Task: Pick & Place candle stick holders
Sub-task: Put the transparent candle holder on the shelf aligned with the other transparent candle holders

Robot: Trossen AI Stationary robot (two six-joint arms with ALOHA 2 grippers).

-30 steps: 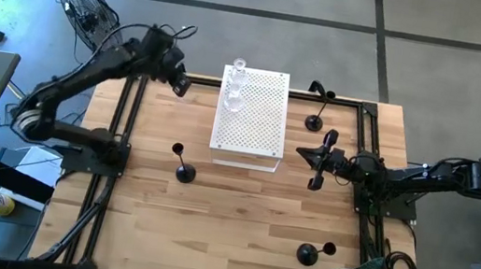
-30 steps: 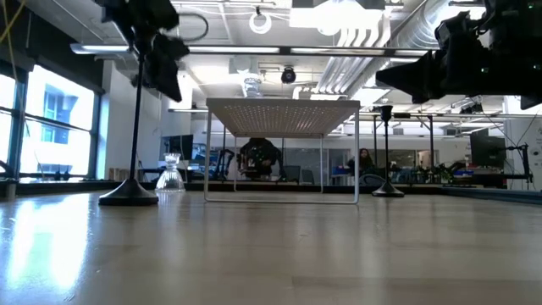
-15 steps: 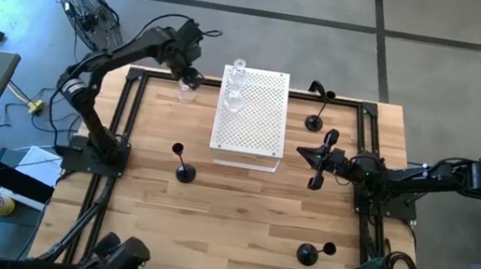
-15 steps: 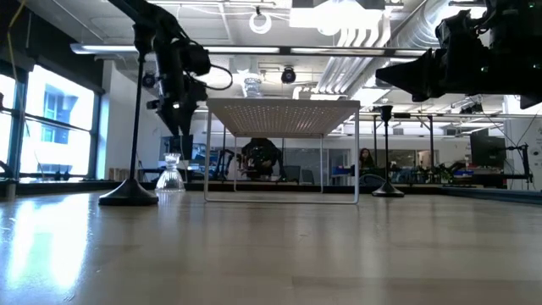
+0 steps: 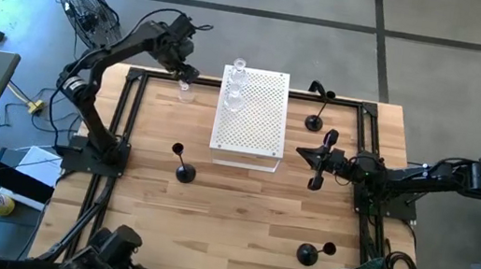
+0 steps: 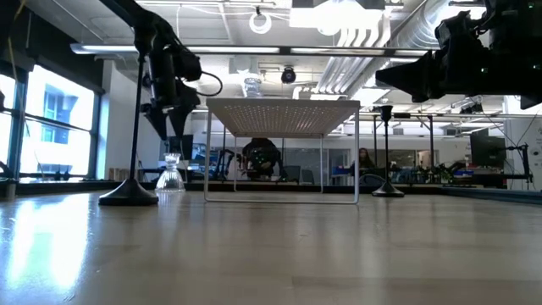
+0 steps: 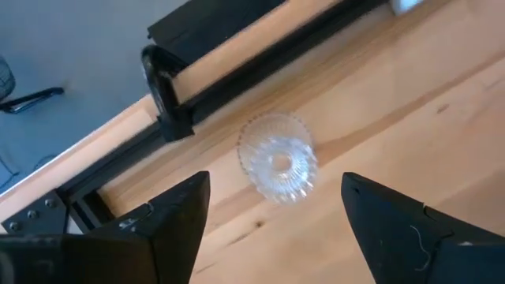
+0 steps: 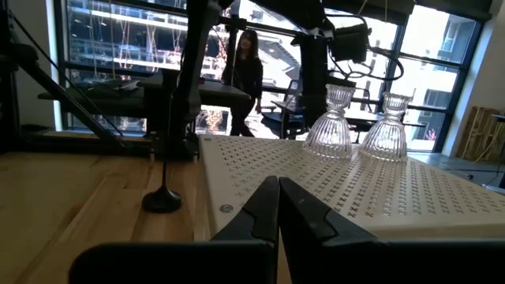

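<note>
Your left gripper (image 7: 272, 217) hangs directly above a clear glass holder (image 7: 278, 157) with its fingers spread wide, gripping nothing. That holder stands on the table (image 5: 229, 218) near the far left corner, beside the white perforated board (image 5: 252, 122). Two more glass holders (image 8: 359, 124) stand on the board. Your right gripper (image 8: 278, 207) waits pinched closed and empty, right of the board.

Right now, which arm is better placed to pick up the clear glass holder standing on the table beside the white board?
Left. Its gripper hovers directly over the glass holder, fingers spread either side. The right gripper waits shut across the white board.
</note>
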